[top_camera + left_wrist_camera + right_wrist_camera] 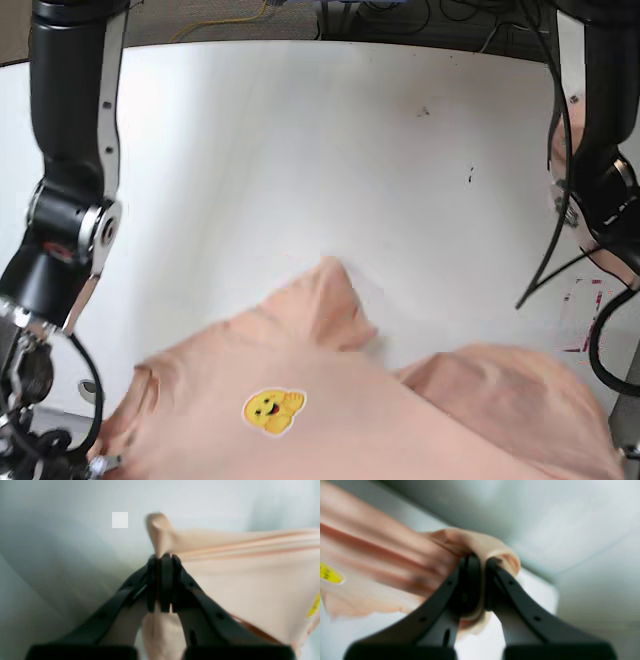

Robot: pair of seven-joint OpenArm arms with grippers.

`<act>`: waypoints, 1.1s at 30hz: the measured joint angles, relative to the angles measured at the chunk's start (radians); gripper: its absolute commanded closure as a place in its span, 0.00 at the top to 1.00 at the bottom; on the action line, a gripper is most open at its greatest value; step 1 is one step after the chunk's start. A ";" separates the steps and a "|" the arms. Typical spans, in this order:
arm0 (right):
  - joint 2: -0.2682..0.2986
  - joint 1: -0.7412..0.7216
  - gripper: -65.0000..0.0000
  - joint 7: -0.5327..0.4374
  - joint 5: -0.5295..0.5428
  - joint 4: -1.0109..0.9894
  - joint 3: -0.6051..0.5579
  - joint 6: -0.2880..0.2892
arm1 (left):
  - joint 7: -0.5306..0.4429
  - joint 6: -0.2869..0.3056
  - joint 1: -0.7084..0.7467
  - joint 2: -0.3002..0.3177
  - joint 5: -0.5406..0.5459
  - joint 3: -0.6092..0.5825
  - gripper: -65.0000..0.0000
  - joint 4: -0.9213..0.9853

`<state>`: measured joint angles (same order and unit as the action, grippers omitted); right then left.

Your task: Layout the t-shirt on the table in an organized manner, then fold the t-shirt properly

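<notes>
Both arms have the peach t-shirt (330,420) pinched, the left gripper (163,560) clamped on a bunched edge and the right gripper (482,562) clamped on a rolled fold, the cloth stretched across the lower frame over the white surface (300,150), yellow bear print (273,410) facing up.

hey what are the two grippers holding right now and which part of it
Both hold the peach-pink cotton t-shirt. The left gripper and the right gripper each pinch a bunched bit of fabric at its edge; which part of the garment cannot be told.
</notes>
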<state>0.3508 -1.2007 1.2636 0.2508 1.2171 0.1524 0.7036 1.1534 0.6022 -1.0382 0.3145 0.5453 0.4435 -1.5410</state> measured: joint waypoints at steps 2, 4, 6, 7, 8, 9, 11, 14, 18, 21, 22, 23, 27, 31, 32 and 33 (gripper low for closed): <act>0.015 -0.076 0.03 -0.004 0.006 -0.021 -0.012 0.002 | -0.001 -0.002 -0.045 0.014 -0.012 0.000 0.00 0.019; 0.028 -0.151 0.03 0.010 -0.017 -0.037 -0.032 -0.003 | 0.003 -0.001 -0.081 0.034 -0.032 0.000 0.00 0.038; 0.049 -0.212 0.03 0.023 -0.026 -0.050 -0.058 -0.004 | 0.005 0.004 -0.112 0.054 -0.031 0.002 0.00 0.056; 0.058 -0.236 0.03 0.025 -0.028 -0.053 -0.070 -0.004 | 0.005 0.005 -0.126 0.058 -0.031 0.005 0.00 0.064; 0.066 -0.258 0.03 0.028 -0.029 -0.053 -0.079 -0.004 | 0.005 0.005 -0.138 0.063 -0.032 0.006 0.00 0.070; 0.074 -0.275 0.03 0.037 -0.029 -0.054 -0.086 -0.004 | 0.005 0.008 -0.147 0.064 -0.031 0.007 0.00 0.076; 0.082 -0.303 0.03 0.063 -0.030 -0.052 -0.089 -0.004 | 0.000 0.013 -0.157 0.066 -0.029 0.006 0.00 0.080; 0.085 -0.317 0.03 0.089 -0.030 -0.037 -0.085 -0.004 | -0.001 0.013 -0.152 0.060 -0.027 0.005 0.00 0.080; 0.091 -0.253 0.03 0.129 -0.016 0.032 -0.050 -0.004 | 0.008 0.021 -0.110 0.056 -0.023 0.000 0.00 0.080; 0.093 -0.162 0.03 0.152 -0.020 0.103 -0.016 -0.004 | 0.014 0.028 -0.061 0.055 -0.026 0.001 0.00 0.061; 0.094 -0.122 0.03 0.151 -0.022 0.134 0.000 -0.004 | 0.016 0.028 -0.040 0.055 -0.029 0.001 0.00 0.050; 0.095 -0.078 0.03 0.151 -0.021 0.160 0.018 -0.004 | 0.021 0.031 -0.018 0.055 -0.028 0.002 0.00 0.039; 0.088 0.105 0.03 0.153 -0.024 0.274 0.084 -0.004 | 0.025 0.036 0.076 0.052 -0.027 0.001 0.00 -0.016; 0.082 0.261 0.03 0.177 -0.016 0.363 0.104 -0.005 | 0.025 0.035 0.161 0.046 -0.028 0.001 0.00 -0.039; 0.079 0.290 0.03 0.182 -0.010 0.379 0.104 -0.004 | 0.025 0.035 0.180 0.045 -0.027 0.001 0.00 -0.039; 0.074 0.312 0.03 0.180 -0.004 0.393 0.105 -0.005 | 0.025 0.035 0.200 0.043 -0.027 0.001 0.00 -0.039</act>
<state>0.4248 -0.8883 1.4433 0.2470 1.6104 0.2577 0.6991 1.1782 0.6376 -0.8383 0.3580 0.5182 0.4442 -1.5803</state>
